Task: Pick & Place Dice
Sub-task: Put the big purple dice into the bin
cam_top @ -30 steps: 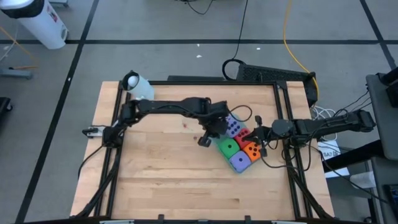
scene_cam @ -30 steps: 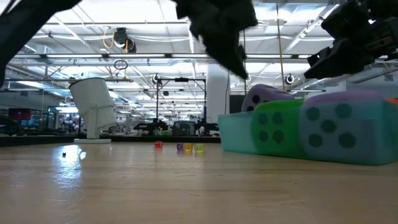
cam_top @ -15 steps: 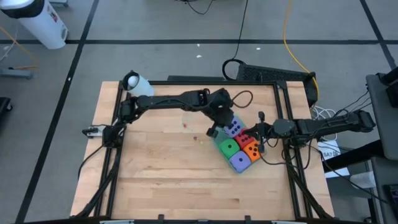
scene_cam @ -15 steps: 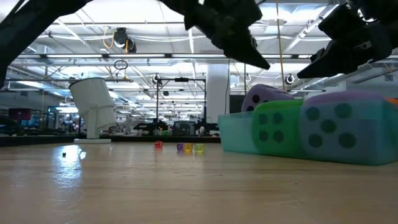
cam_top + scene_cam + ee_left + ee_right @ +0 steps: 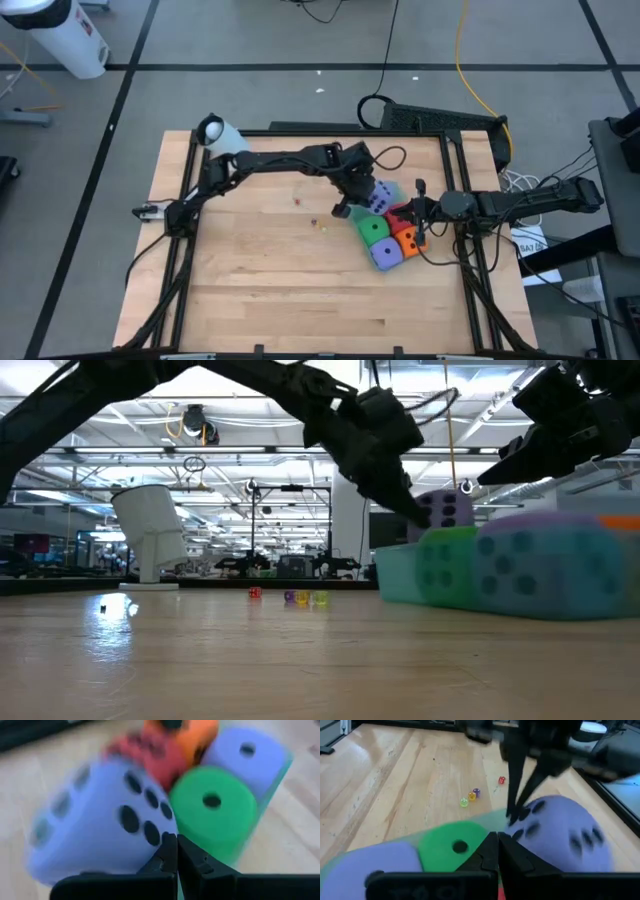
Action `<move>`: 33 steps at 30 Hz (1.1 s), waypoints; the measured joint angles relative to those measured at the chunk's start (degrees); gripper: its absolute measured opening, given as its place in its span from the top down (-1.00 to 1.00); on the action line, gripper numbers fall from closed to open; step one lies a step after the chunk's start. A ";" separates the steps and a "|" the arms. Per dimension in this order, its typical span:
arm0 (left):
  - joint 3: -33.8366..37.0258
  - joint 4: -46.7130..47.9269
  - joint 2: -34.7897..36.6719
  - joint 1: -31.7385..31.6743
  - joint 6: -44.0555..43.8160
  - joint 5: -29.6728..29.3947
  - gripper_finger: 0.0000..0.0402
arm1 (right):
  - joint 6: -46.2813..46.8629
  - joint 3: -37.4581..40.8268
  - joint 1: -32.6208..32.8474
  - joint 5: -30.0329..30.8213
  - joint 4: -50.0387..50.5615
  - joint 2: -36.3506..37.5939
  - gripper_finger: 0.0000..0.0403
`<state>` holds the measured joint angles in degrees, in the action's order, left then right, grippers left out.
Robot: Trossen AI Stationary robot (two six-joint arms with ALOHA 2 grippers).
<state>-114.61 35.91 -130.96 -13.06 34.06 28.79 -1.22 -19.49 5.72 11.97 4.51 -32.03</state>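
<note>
Moved: tray [image 5: 352, 214] with dice shifted right; purple die [image 5: 378, 201] tipped.
Left gripper [image 5: 345, 210]: closed, empty, centre frame.
Right gripper [image 5: 421, 237]: closed, empty.
Technique: open before grasping.

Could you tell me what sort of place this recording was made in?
Probably a large lab or workshop hall: a wooden table in a black frame on a grey floor with taped lines, and bright ceiling lights beyond.
</note>
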 joint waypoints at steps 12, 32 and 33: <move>0.09 0.25 1.75 -0.06 -1.61 -2.01 1.00 | -3.01 -0.02 0.00 0.35 -0.22 0.00 1.00; -0.48 -7.79 3.05 -2.80 -1.65 -2.71 1.00 | -7.13 -1.13 -7.07 5.71 -0.13 -3.34 1.00; -0.48 -8.41 2.43 -2.67 -1.60 -2.73 1.00 | -7.17 -1.13 -7.64 5.52 -0.16 -3.92 1.00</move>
<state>-115.09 27.50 -128.54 -15.73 32.46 26.06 -8.38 -20.62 -1.92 17.49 4.35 -35.95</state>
